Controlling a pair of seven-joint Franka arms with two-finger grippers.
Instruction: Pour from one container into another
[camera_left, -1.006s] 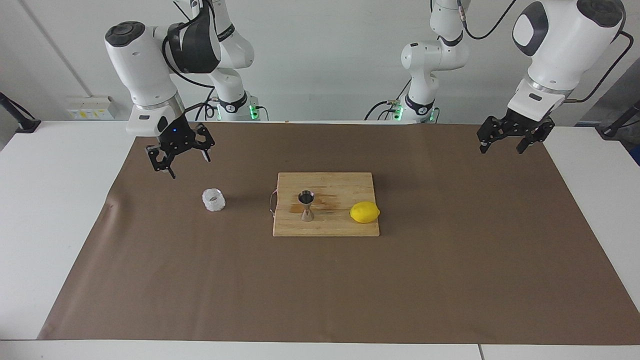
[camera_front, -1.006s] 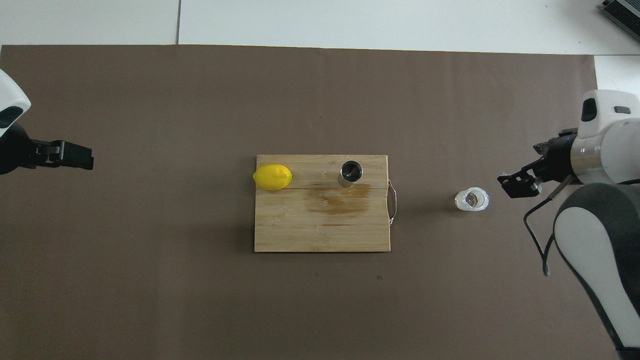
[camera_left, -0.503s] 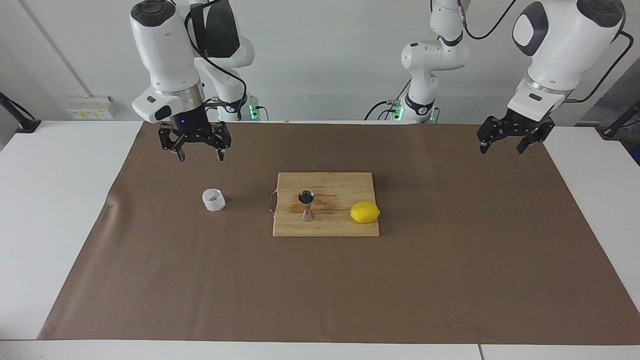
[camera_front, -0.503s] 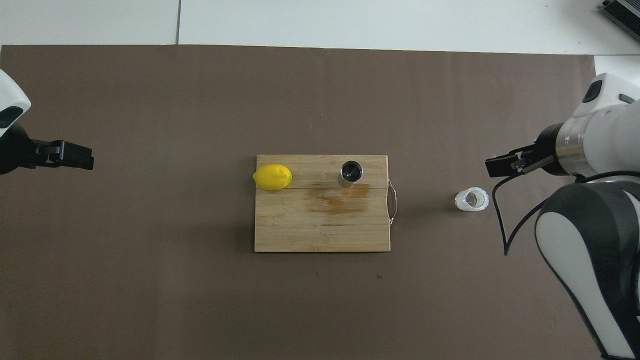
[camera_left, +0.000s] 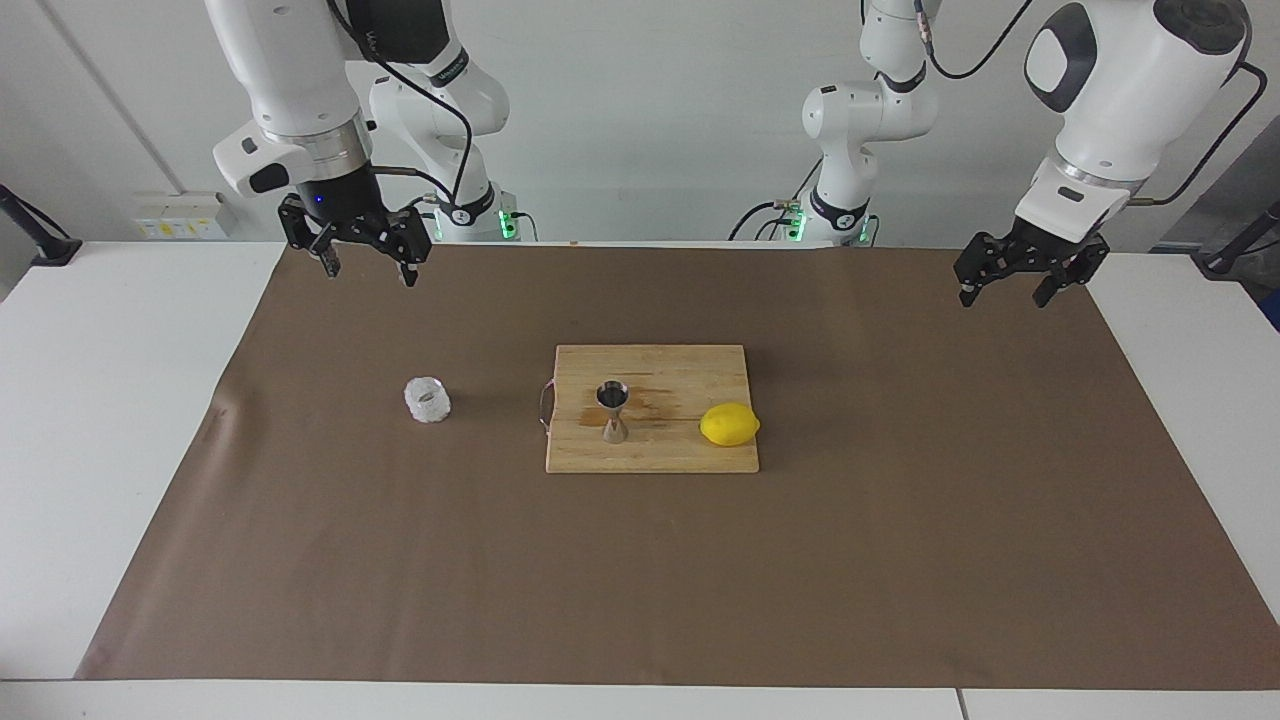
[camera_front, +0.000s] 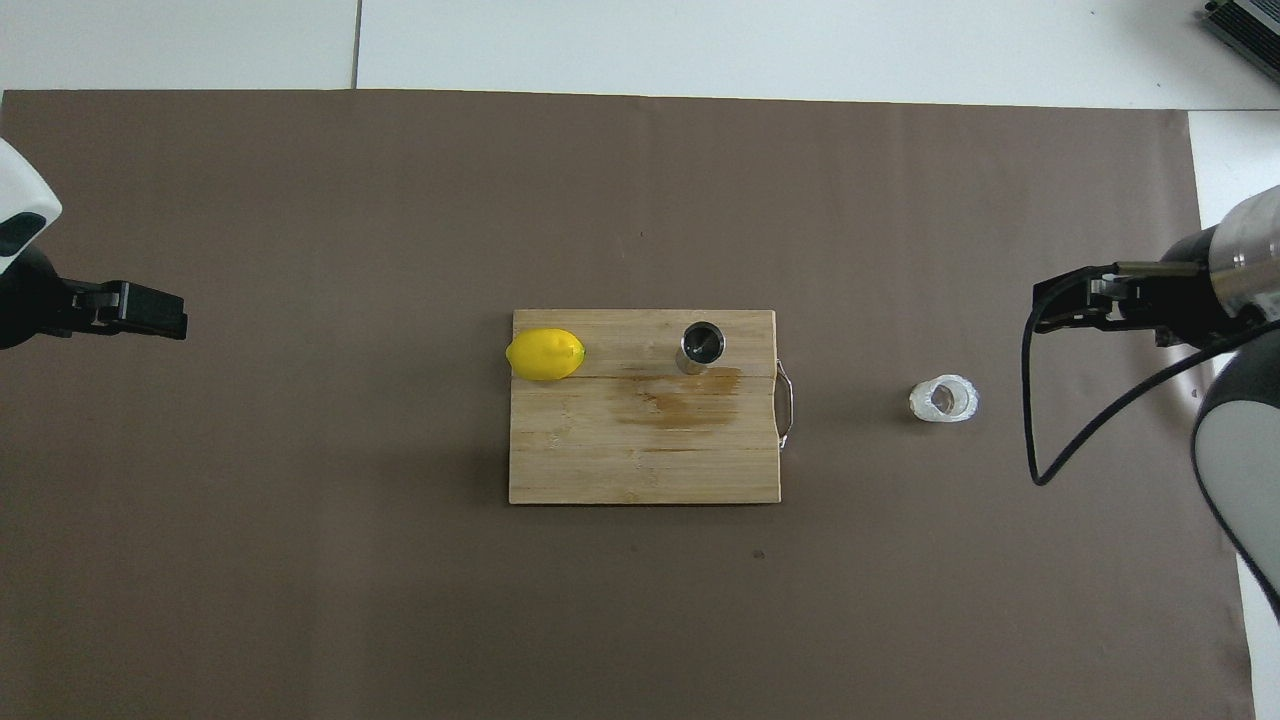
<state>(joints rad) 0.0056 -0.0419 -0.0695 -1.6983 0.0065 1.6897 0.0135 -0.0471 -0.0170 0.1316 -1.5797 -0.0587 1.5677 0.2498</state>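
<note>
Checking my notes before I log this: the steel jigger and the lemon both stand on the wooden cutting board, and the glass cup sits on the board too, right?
Not quite. The glass cup is off the cutting board: it stands on the brown mat toward the right arm's end of the table, apart from the board's handle. The jigger and the lemon are on the board, as you said. The facing view shows it.

no text, label, brand or number can be read on anything here.
</note>
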